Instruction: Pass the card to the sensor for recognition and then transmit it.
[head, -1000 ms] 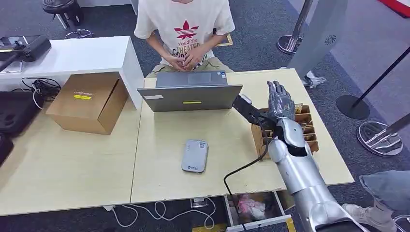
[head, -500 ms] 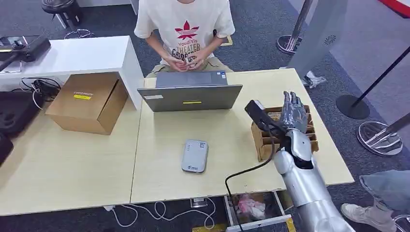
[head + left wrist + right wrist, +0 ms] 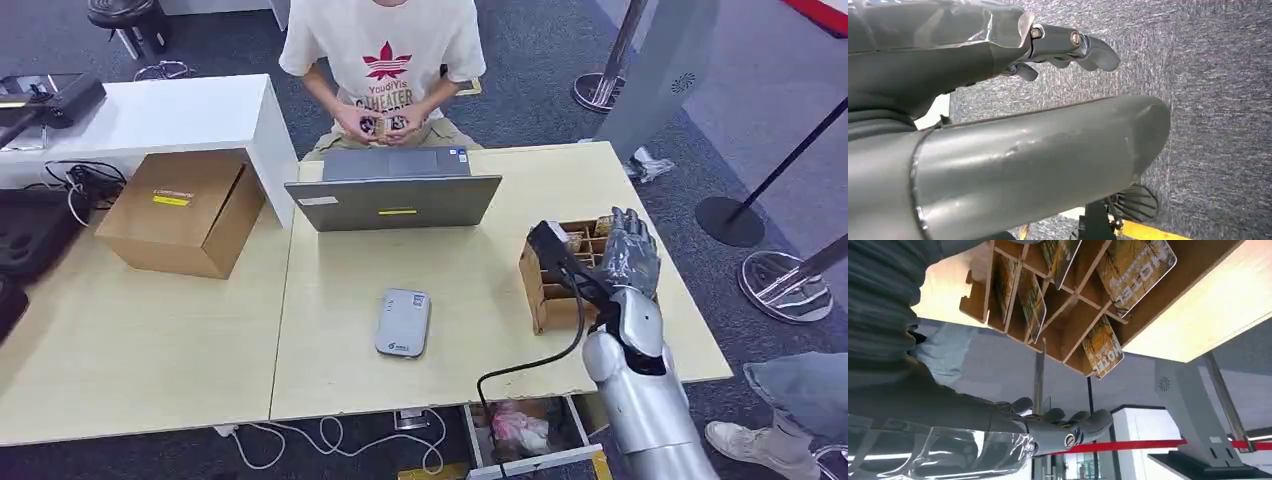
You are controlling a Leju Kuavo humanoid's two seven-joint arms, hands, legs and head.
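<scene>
Silver-armed, the right hand (image 3: 630,258) hovers with fingers apart and nothing in them over the wooden card rack (image 3: 548,290) near the counter's (image 3: 330,350) right edge. Several cards (image 3: 1135,270) printed "HOTEL" stand in the rack's slots, and the grey sensor (image 3: 403,322) lies flat toward the counter's front edge, well apart from the rack. By the far edge stands a laptop (image 3: 393,200), a person (image 3: 382,60) seated behind it, while the left hand (image 3: 1068,47) hangs over carpet with fingers open, holding nothing.

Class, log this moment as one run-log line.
right hand: open, over card rack | cards: in rack | sensor: untouched | left hand: hanging
</scene>
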